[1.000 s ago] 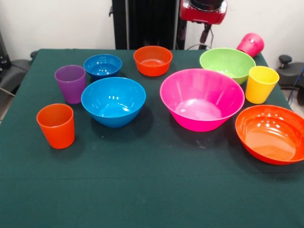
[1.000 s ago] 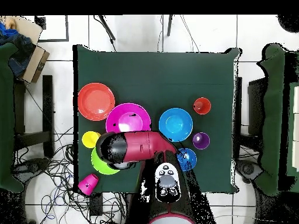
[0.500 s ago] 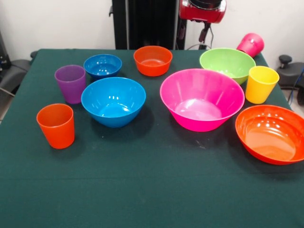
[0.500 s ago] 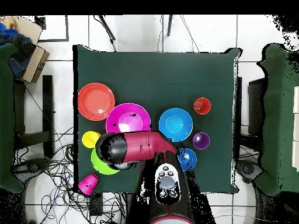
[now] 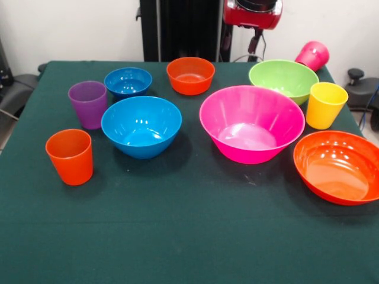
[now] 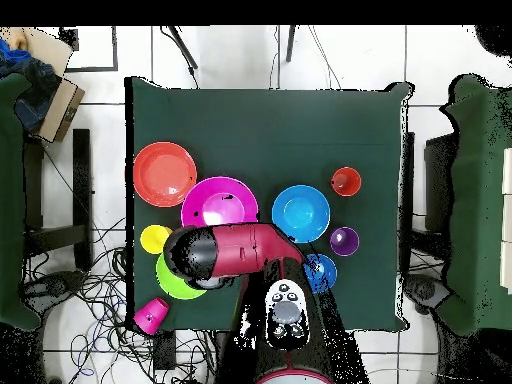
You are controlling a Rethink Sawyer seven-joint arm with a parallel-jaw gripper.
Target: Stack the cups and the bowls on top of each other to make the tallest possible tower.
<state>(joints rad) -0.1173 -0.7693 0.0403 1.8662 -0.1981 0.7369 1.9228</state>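
On the green cloth of the counter (image 5: 189,236) I see every piece sitting apart, nothing stacked. Largest is the glossy pink bowl (image 5: 251,123), a deep round shape at centre right of the front view. Next comes the large orange bowl (image 5: 339,167), wide and shallow, cut off by the picture's right edge there but whole in the overhead view (image 6: 164,173). The medium blue bowl (image 5: 141,126) sits left of the pink one, and the lime green bowl (image 5: 283,80) stands behind it; from overhead the arm (image 6: 225,252) covers most of that green bowl. The small orange bowl (image 5: 190,75) and small blue bowl (image 5: 128,82) are in the back row, and overhead the arm hides the orange one altogether.

Of the tapered smooth cups, the orange cup (image 5: 70,157) stands upright at front left, the purple cup (image 5: 87,104) behind it, and the yellow cup (image 5: 325,105) just beside the green bowl. The magenta cup (image 5: 312,55) lies tilted at the counter's far right corner, partly off the cloth in the overhead view.

I cannot make out the gripper clearly: the arm's red housing (image 5: 253,13) shows at the top edge, but I cannot tell whether the gripper is parted or closed.
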